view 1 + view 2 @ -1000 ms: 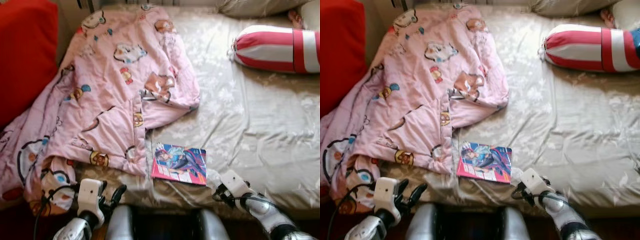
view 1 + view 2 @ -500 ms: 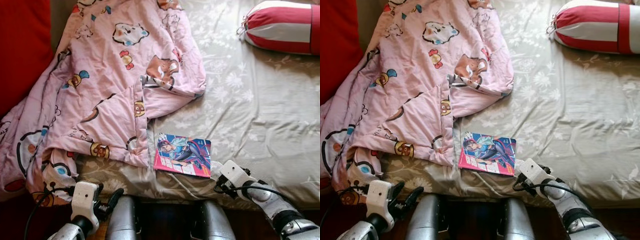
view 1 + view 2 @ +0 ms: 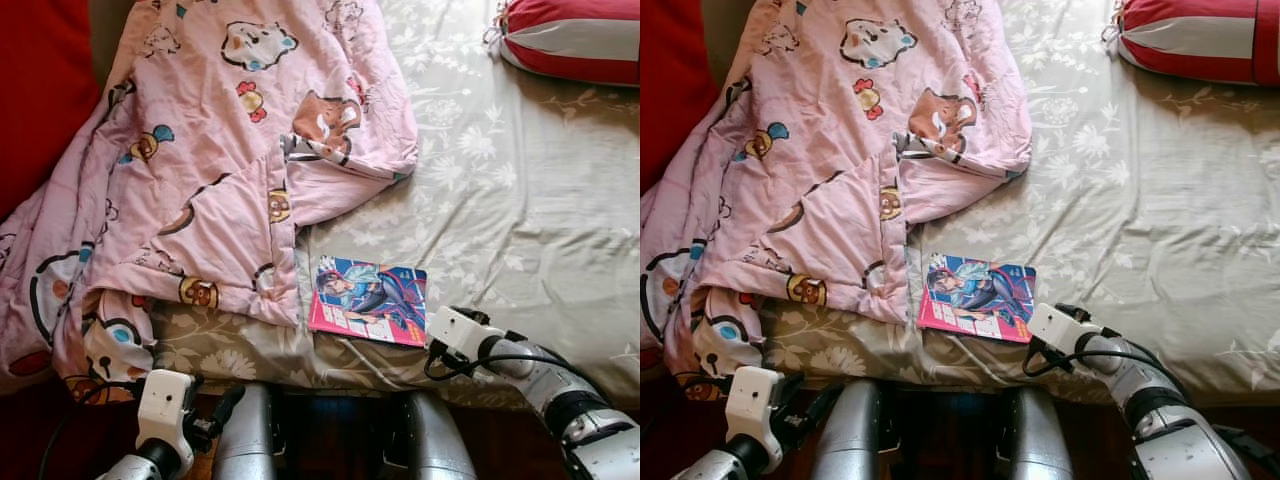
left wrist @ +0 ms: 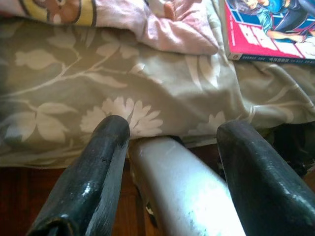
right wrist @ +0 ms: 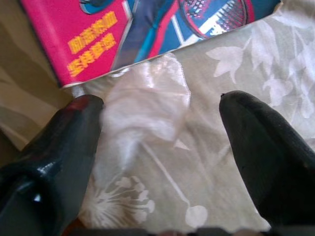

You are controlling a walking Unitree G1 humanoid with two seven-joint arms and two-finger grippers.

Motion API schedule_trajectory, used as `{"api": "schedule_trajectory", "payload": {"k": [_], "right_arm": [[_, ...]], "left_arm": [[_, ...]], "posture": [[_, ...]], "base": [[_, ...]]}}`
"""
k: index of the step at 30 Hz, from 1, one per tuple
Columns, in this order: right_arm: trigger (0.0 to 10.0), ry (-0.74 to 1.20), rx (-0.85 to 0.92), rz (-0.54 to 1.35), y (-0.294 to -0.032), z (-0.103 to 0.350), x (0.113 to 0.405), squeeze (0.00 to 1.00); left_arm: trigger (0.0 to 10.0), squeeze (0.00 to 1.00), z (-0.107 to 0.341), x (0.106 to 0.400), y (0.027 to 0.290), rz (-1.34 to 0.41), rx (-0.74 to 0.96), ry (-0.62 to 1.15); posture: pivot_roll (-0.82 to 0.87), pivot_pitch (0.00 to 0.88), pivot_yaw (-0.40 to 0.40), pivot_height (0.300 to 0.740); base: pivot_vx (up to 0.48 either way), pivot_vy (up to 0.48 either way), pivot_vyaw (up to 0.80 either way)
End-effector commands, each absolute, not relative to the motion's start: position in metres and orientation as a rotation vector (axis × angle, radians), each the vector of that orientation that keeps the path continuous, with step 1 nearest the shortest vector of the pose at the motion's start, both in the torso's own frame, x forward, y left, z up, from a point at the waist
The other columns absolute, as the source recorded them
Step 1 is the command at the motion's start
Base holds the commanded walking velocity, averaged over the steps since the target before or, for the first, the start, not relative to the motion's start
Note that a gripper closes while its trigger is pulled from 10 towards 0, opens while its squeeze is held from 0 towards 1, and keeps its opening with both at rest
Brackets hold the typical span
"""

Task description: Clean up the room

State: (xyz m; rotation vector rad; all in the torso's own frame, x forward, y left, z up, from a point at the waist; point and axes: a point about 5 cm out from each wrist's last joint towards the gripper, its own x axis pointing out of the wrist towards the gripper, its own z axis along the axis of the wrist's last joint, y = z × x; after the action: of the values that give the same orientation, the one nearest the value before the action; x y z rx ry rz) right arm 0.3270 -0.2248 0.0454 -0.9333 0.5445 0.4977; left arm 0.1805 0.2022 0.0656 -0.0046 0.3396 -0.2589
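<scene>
A colourful comic book (image 3: 367,300) lies flat near the front edge of the bed, just right of the pink cartoon blanket (image 3: 220,150). My right gripper (image 3: 432,332) rests low on the sheet at the book's near right corner. In the right wrist view it is open (image 5: 157,113), and a small crumpled clear wrapper (image 5: 147,105) lies between its fingers, against the book's pink edge (image 5: 74,49). My left gripper (image 3: 218,412) hangs open below the bed's front edge. Its wrist view looks past its fingers (image 4: 106,162) to the sheet's overhang.
The bed sheet (image 3: 520,200) is grey-green with white flowers. A red and white striped bolster (image 3: 575,40) lies at the far right. A red cushion (image 3: 40,90) stands to the left. My silver legs (image 3: 245,440) press against the bed front.
The head view has shifted forward and down over the bed. My right gripper has slid left to the book's corner. The left arm sits lower in view.
</scene>
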Motion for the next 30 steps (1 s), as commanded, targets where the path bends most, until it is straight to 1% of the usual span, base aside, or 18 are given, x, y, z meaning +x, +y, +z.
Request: {"api": "schedule_trajectory", "payload": {"k": [1,21,22,23,24,25,30], "right_arm": [[10.0,0.603,-0.939,0.500,-0.231,0.036,0.319,0.00],[10.0,0.627,-0.939,0.530,-0.220,0.028,0.316,0.00],[9.3,0.629,-0.939,0.530,-0.220,0.028,0.316,0.00],[1.7,0.630,-0.937,0.530,-0.220,0.028,0.316,0.00],[1.7,0.629,-0.937,0.530,-0.220,0.028,0.316,0.00],[0.0,0.629,-0.937,0.530,-0.219,0.028,0.316,0.00],[0.0,0.631,-0.945,0.521,-0.220,0.030,0.318,0.00]], "left_arm": [[10.0,0.00,0.061,0.169,0.207,-0.248,-0.020,0.388],[10.0,0.00,0.067,0.157,0.211,-0.226,-0.007,0.401],[10.0,0.00,0.068,0.156,0.211,-0.227,-0.007,0.402],[10.0,0.00,0.068,0.156,0.210,-0.227,-0.007,0.403],[10.0,0.00,0.068,0.156,0.210,-0.227,-0.006,0.403],[10.0,0.00,0.068,0.156,0.210,-0.227,-0.007,0.404],[10.0,0.00,0.067,0.156,0.210,-0.229,-0.008,0.408]], "posture": [[0.24,0.401,0.030,0.642],[0.27,0.434,0.051,0.642],[0.27,0.435,0.051,0.642],[0.27,0.435,0.051,0.642],[0.27,0.435,0.051,0.642],[0.27,0.435,0.051,0.642],[0.26,0.436,0.052,0.642]], "base": [[0.000,0.000,0.00],[0.000,0.000,0.00],[0.000,0.000,0.00],[0.000,0.000,0.00],[0.000,0.000,0.00],[0.000,0.000,0.00],[0.000,0.000,0.00]]}}
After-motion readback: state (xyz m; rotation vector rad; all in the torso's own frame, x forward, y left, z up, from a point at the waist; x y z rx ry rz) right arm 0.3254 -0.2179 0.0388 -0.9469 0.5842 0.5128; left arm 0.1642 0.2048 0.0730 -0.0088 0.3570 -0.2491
